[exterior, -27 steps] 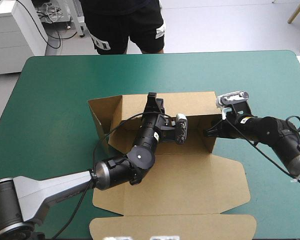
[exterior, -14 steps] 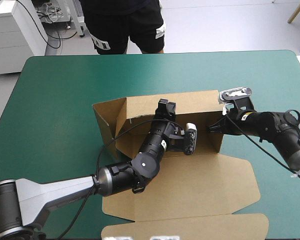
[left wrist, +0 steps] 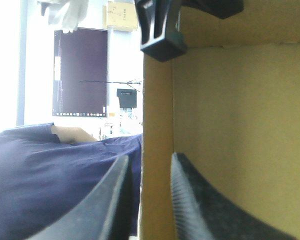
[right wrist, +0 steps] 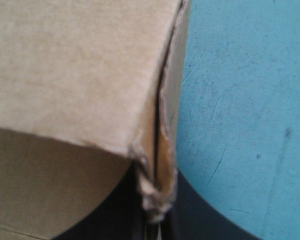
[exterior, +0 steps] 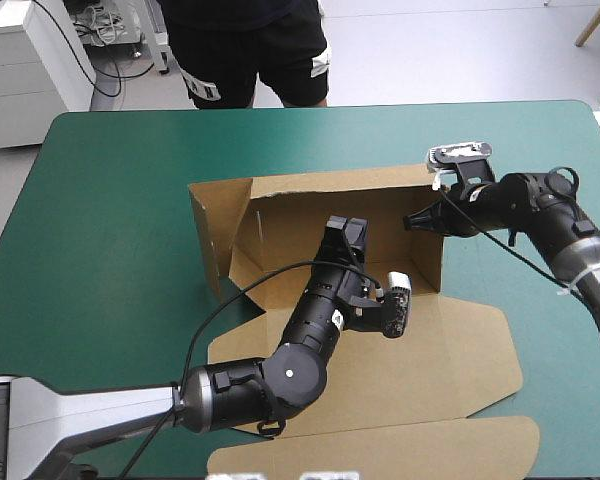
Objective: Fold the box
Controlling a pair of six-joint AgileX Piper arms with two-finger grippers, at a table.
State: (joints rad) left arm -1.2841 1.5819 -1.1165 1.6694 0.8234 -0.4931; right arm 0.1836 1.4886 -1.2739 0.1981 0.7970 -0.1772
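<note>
Right gripper [exterior: 414, 222] on box [exterior: 310, 212], walls upright

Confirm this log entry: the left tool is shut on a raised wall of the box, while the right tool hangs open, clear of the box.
Both parts are wrong. The right tool does not hang open and clear. It is shut on the box, pinching the frayed edge of a raised wall, as the right wrist view shows. The left tool is not shut yet: it is still closing on a raised wall of the box.
</note>
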